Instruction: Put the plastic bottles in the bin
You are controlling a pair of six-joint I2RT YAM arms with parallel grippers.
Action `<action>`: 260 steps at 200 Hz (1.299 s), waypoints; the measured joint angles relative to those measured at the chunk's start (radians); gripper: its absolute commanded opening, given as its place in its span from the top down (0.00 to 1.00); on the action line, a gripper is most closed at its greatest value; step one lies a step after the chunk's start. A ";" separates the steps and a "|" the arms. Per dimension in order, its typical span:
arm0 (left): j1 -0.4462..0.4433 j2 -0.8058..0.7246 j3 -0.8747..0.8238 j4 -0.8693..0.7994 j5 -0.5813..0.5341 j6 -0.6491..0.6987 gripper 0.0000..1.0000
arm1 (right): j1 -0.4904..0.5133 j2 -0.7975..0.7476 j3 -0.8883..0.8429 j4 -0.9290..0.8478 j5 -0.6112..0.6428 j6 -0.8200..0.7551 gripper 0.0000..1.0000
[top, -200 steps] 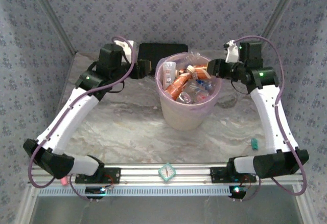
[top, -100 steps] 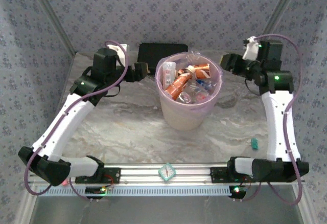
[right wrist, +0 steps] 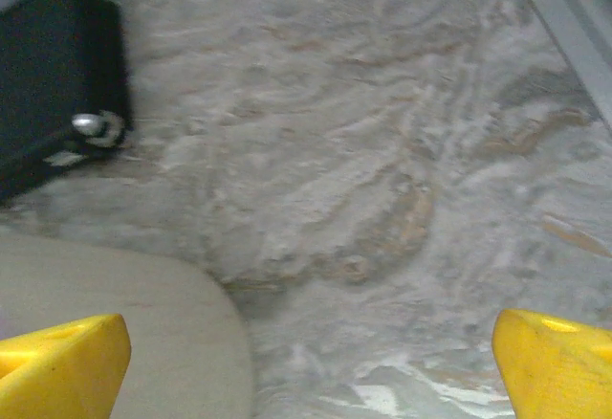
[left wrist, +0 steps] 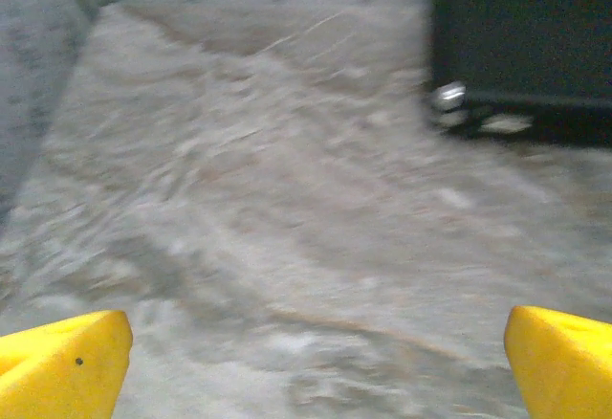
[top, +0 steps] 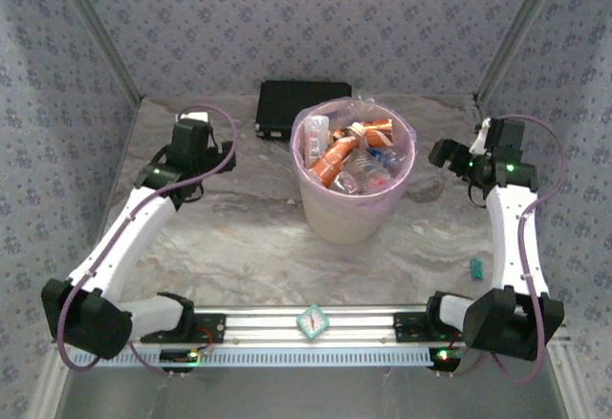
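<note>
The bin, a cream bucket lined with a pink bag, stands mid-table. Several plastic bottles lie heaped inside it, among them an orange-brown one and clear ones with red or blue caps. My left gripper is open over bare marble left of the bin, its yellow fingertips wide apart with nothing between them. My right gripper is also open and empty, hanging just right of the bin, whose cream wall sits beside its left fingertip.
A flat black case lies behind the bin, also seen as the case and the case in the wrist views. A small green object lies on the table at the right. Patterned walls close in the back and sides.
Both arms have drawn back from the bin's rim, the left one leftward and the right one rightward and nearer. Both grippers have opened wide.
</note>
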 measured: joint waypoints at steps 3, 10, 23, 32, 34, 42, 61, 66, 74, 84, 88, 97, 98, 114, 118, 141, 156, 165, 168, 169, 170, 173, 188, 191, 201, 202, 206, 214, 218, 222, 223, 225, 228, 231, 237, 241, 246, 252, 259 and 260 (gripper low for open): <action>0.009 -0.001 -0.018 0.010 -0.010 0.005 0.00 | 0.000 0.000 -0.019 0.014 0.017 0.000 0.01; 0.038 -0.003 -0.069 0.043 -0.026 0.019 0.00 | 0.000 0.000 -0.051 0.039 0.043 0.000 0.01; 0.091 -0.007 -0.164 0.109 -0.031 0.034 0.00 | 0.006 0.000 -0.132 0.111 0.101 0.004 0.01; 0.126 -0.010 -0.241 0.171 -0.045 0.046 0.00 | 0.014 0.000 -0.194 0.165 0.145 0.011 0.01; 0.130 -0.010 -0.252 0.180 -0.048 0.048 0.00 | 0.017 0.001 -0.209 0.179 0.158 0.014 0.01; 0.147 -0.012 -0.313 0.234 -0.066 0.059 0.00 | 0.030 0.004 -0.267 0.230 0.203 0.020 0.01; 0.164 -0.004 -0.412 0.333 -0.116 0.089 0.00 | 0.068 0.045 -0.371 0.340 0.306 0.020 0.01; 0.169 0.006 -0.425 0.356 -0.125 0.095 0.00 | 0.079 0.065 -0.388 0.369 0.330 0.018 0.01; 0.184 0.029 -0.437 0.395 -0.136 0.101 0.00 | 0.095 0.099 -0.404 0.406 0.362 0.014 0.01; 0.206 0.069 -0.445 0.454 -0.147 0.106 0.00 | 0.117 0.148 -0.419 0.457 0.394 0.007 0.01; 0.213 0.084 -0.448 0.474 -0.151 0.108 0.00 | 0.127 0.167 -0.425 0.483 0.406 0.006 0.01; 0.228 0.121 -0.460 0.531 -0.161 0.113 0.00 | 0.146 0.206 -0.438 0.535 0.428 0.003 0.01; 0.229 0.123 -0.461 0.537 -0.162 0.114 0.00 | 0.148 0.209 -0.439 0.540 0.430 0.003 0.01; 0.238 0.160 -0.497 0.622 -0.163 0.125 0.00 | 0.178 0.265 -0.457 0.618 0.453 0.003 0.01; 0.238 0.164 -0.507 0.641 -0.161 0.127 0.00 | 0.183 0.275 -0.458 0.626 0.458 0.003 0.01; 0.253 0.166 -0.559 0.759 -0.138 0.137 0.00 | 0.206 0.294 -0.472 0.729 0.483 -0.009 0.01; 0.281 0.171 -0.576 0.831 -0.107 0.137 0.00 | 0.224 0.294 -0.492 0.819 0.503 -0.031 0.01; 0.304 0.182 -0.581 0.871 -0.084 0.136 0.00 | 0.238 0.292 -0.512 0.879 0.517 -0.047 0.01; 0.311 0.187 -0.581 0.881 -0.076 0.136 0.00 | 0.243 0.291 -0.521 0.901 0.520 -0.055 0.01; 0.314 0.188 -0.581 0.885 -0.073 0.136 0.00 | 0.244 0.291 -0.523 0.906 0.521 -0.057 0.01; 0.316 0.190 -0.581 0.888 -0.071 0.136 0.00 | 0.246 0.290 -0.527 0.917 0.521 -0.061 0.01; 0.322 0.195 -0.581 0.899 -0.064 0.135 0.00 | 0.250 0.290 -0.535 0.934 0.525 -0.067 0.01; 0.352 0.219 -0.581 0.931 -0.022 0.129 0.00 | 0.268 0.286 -0.566 1.000 0.536 -0.100 0.01; 0.357 0.223 -0.581 0.934 -0.016 0.128 0.00 | 0.270 0.286 -0.571 1.013 0.536 -0.106 0.01; 0.367 0.231 -0.581 0.942 0.005 0.125 0.00 | 0.273 0.280 -0.592 1.061 0.537 -0.126 0.01; 0.368 0.232 -0.581 0.943 0.008 0.124 0.00 | 0.273 0.279 -0.596 1.070 0.537 -0.129 0.01; 0.368 0.235 -0.581 0.949 0.016 0.124 0.00 | 0.272 0.275 -0.606 1.091 0.537 -0.137 0.01; 0.369 0.242 -0.582 0.974 0.033 0.121 0.00 | 0.272 0.269 -0.632 1.146 0.540 -0.151 0.01; 0.369 0.244 -0.582 0.983 0.043 0.120 0.00 | 0.269 0.267 -0.647 1.175 0.539 -0.158 0.01; 0.368 0.247 -0.582 0.991 0.052 0.120 0.00 | 0.266 0.267 -0.657 1.197 0.537 -0.159 0.01; 0.368 0.248 -0.582 0.992 0.053 0.120 0.00 | 0.266 0.267 -0.658 1.201 0.537 -0.160 0.01; 0.368 0.249 -0.582 0.997 0.058 0.119 0.00 | 0.264 0.267 -0.664 1.212 0.536 -0.162 0.01; 0.368 0.251 -0.582 1.001 0.063 0.118 0.00 | 0.261 0.270 -0.671 1.230 0.534 -0.169 0.01; 0.368 0.253 -0.582 1.006 0.068 0.118 0.00 | 0.257 0.272 -0.678 1.247 0.532 -0.172 0.01; 0.368 0.257 -0.582 1.015 0.077 0.118 0.00 | 0.252 0.276 -0.686 1.263 0.527 -0.176 0.01; 0.368 0.259 -0.582 1.020 0.081 0.118 0.00 | 0.249 0.278 -0.689 1.273 0.525 -0.178 0.01; 0.368 0.261 -0.582 1.027 0.086 0.118 0.00 | 0.245 0.282 -0.692 1.286 0.521 -0.184 0.01; 0.367 0.263 -0.582 1.033 0.088 0.118 0.00 | 0.243 0.285 -0.694 1.302 0.517 -0.189 0.01; 0.367 0.264 -0.583 1.041 0.094 0.119 0.00 | 0.242 0.286 -0.696 1.320 0.515 -0.196 0.01; 0.367 0.264 -0.583 1.041 0.095 0.119 0.00 | 0.243 0.286 -0.697 1.321 0.514 -0.196 0.01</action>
